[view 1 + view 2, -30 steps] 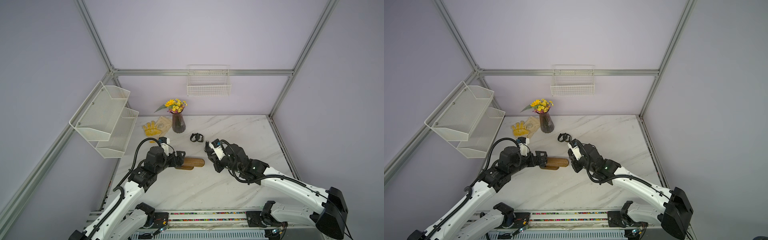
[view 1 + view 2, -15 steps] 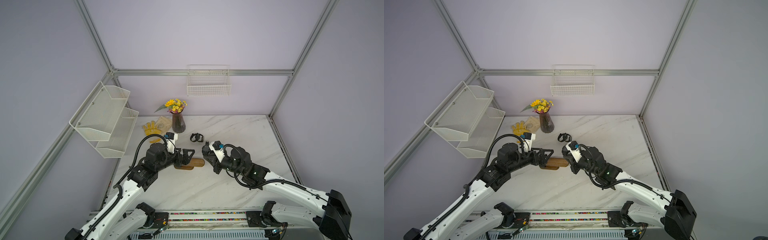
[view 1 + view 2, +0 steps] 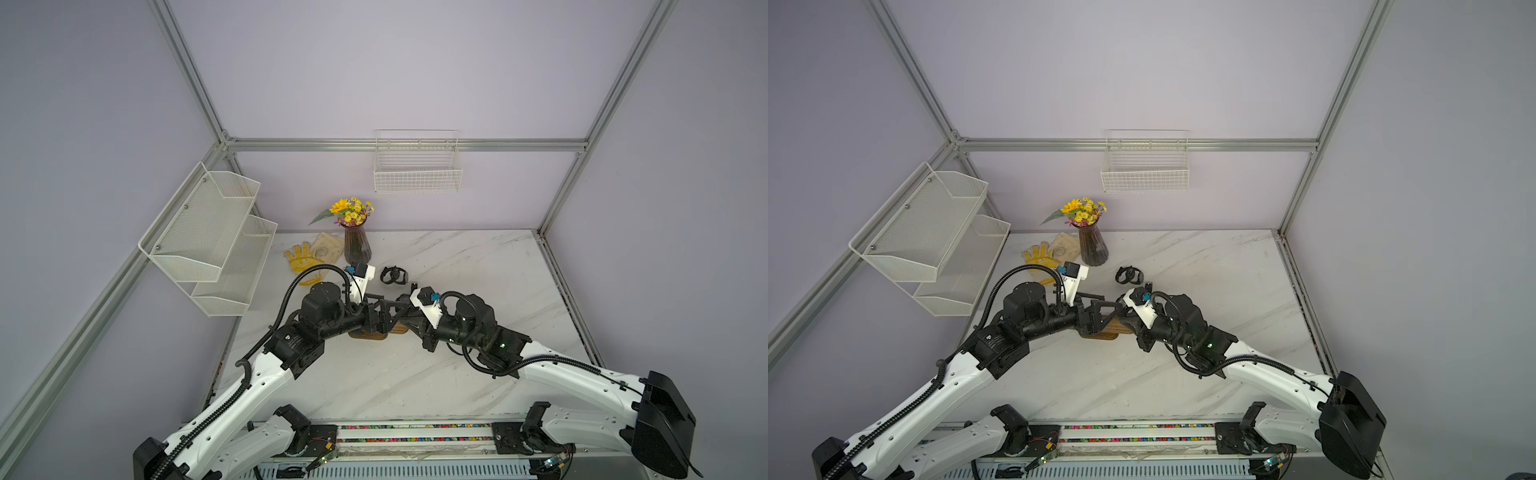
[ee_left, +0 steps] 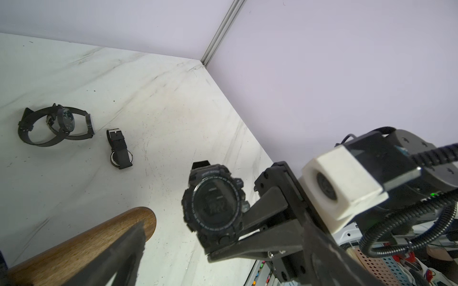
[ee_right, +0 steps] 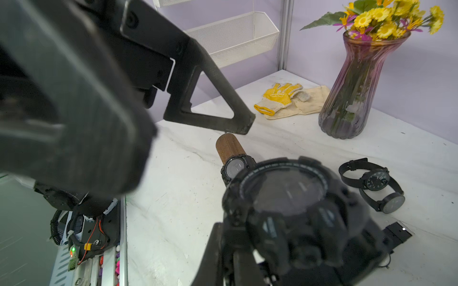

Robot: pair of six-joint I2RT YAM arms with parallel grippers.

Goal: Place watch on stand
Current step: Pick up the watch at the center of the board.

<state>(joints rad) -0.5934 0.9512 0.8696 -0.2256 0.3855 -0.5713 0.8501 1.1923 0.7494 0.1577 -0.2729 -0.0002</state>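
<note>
The wooden stand point(image 4: 94, 242) lies mid-table, mostly hidden under both arms in a top view point(image 3: 368, 334). A black watch point(image 5: 234, 168) sits on its bar point(image 5: 226, 146). My right gripper point(image 5: 238, 237) is shut on a chunky black digital watch point(image 4: 214, 200), which hangs just off the stand's right end. In the right wrist view that watch point(image 5: 285, 198) fills the foreground. My left gripper point(image 4: 223, 262) is open, fingers spread above the bar, one finger point(image 4: 124, 250) lying over the wood. Both grippers meet over the stand in both top views, left point(image 3: 1100, 309) and right point(image 3: 405, 305).
Two thin black watches point(image 3: 394, 275) lie interlinked behind the stand, with a small strapped one point(image 4: 119, 148) beside them. A purple flower vase point(image 3: 356, 245) and yellow gloves point(image 3: 303, 259) stand at the back left. White mesh shelves point(image 3: 208, 232) hang on the left wall.
My left gripper has swung right, out over the stand, still open. My right gripper has carried the digital watch leftwards to the stand's right end.
</note>
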